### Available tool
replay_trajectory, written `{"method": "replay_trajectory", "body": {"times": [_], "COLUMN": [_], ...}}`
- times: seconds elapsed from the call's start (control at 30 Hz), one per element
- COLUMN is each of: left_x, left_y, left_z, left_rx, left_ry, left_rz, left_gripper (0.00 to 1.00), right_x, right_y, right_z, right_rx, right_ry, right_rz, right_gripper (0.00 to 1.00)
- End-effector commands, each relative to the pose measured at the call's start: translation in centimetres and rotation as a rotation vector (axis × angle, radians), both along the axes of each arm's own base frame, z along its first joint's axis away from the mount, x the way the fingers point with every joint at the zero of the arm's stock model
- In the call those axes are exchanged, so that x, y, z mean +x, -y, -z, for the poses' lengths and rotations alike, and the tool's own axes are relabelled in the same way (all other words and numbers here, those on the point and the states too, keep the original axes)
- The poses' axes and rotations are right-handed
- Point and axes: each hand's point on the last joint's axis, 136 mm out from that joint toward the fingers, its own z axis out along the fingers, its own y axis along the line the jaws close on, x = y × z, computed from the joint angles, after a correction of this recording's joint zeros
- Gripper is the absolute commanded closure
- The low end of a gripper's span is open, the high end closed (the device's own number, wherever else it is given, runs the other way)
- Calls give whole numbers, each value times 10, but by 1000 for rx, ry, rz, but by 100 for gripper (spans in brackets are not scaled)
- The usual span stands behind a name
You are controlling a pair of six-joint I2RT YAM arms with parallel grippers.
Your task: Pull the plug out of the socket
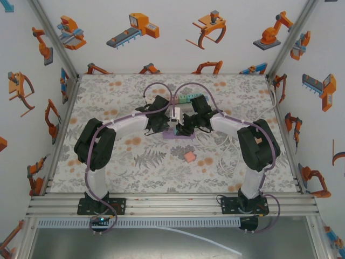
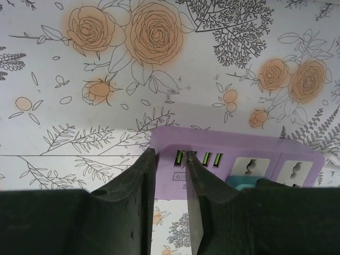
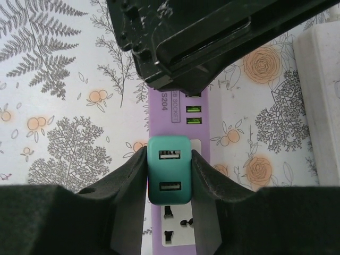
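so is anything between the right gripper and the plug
Nothing. The right gripper is shut on both sides of the teal plug, which is seated in the purple power strip. The left gripper is at the strip's USB end, not over the plug.

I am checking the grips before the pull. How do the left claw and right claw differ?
The left claw is at the purple power strip's USB end; the right claw grips the teal plug. The left claw reaches in from the strip's left, the right claw from its right. Both are shut.
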Motion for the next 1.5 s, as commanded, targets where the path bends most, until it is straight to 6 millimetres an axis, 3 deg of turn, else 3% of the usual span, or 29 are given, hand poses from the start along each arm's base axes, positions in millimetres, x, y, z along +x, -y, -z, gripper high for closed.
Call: {"method": "replay_trajectory", "body": {"times": [0.0, 0.17, 0.3, 0.4, 0.47, 0.67, 0.8, 0.9, 1.2, 1.37, 1.47], "left_x": [-58, -59, -59, -60, -61, -60, -58, -58, -59, -58, -58], "left_y": [-88, -91, -94, -98, -98, -96, -92, -92, -94, -93, -93], "left_z": [96, 94, 96, 98, 100, 103, 106, 109, 110, 112, 111], "left_rx": [408, 410, 410, 407, 402, 403, 407, 414, 417, 420, 421], "left_ry": [-277, -273, -279, -286, -290, -297, -310, -319, -321, -328, -327], "left_rz": [-68, -82, -92, -106, -109, -96, -84, -81, -91, -86, -86], "left_gripper": [79, 79, 79, 79, 79, 79, 80, 80, 82, 82, 82], "right_x": [-3, -1, 3, 10, 9, -4, -13, -16, 8, -17, -20], "right_y": [-23, -12, 13, 31, 34, 17, -12, -20, 19, 9, -5], "right_z": [-65, -48, -24, -43, -46, -20, -33, -43, -54, -33, -49], "right_rx": [207, 129, -27, 94, 122, -29, -16, -11, 139, -15, 37], "right_ry": [18, 89, 192, 126, 119, 144, 129, 155, 69, 117, 129], "right_rz": [-64, -44, -35, 5, 11, -55, -93, -101, 32, -71, -84], "right_gripper": [100, 100, 100, 100, 100, 100, 100, 100, 100, 100, 100]}}
